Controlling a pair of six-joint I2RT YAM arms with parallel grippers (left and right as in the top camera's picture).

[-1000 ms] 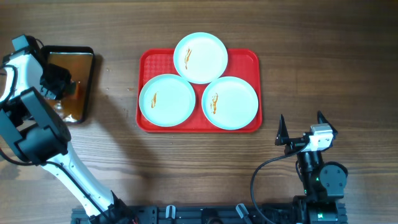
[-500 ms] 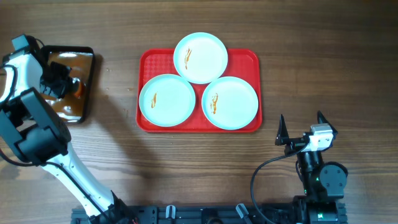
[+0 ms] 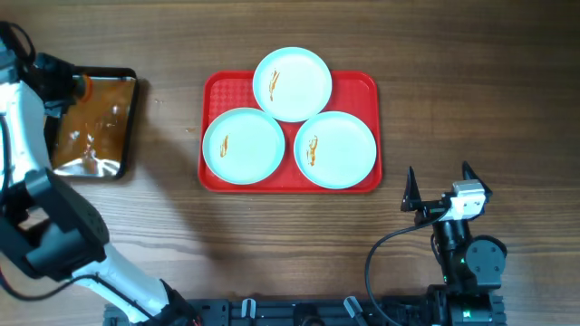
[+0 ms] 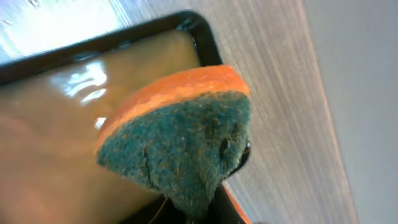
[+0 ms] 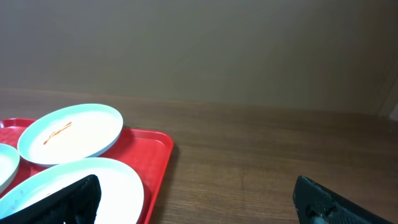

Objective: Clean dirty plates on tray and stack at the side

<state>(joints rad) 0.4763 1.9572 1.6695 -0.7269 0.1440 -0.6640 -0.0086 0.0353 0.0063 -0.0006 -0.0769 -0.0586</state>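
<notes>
Pinching an orange-and-green sponge (image 4: 180, 130) above the black pan (image 3: 133, 118) at upper left, the left fingers (image 3: 65, 81) have the three sauce-smeared plates (image 3: 243, 147) on the red tray (image 3: 214, 87) to their right at centre, while the right fingers (image 3: 410, 192) rest spread and empty at lower right.

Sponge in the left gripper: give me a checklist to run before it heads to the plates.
1. Sponge held by left gripper: ok.
2. Sponge out of the black pan liquid: ok, it hangs over the pan's corner.
3. Sponge not dripping: cannot tell.
4. Top plate, left plate and right plate all on tray, each smeared: ok.
5. Right gripper open, clear of the tray: ok.
</notes>
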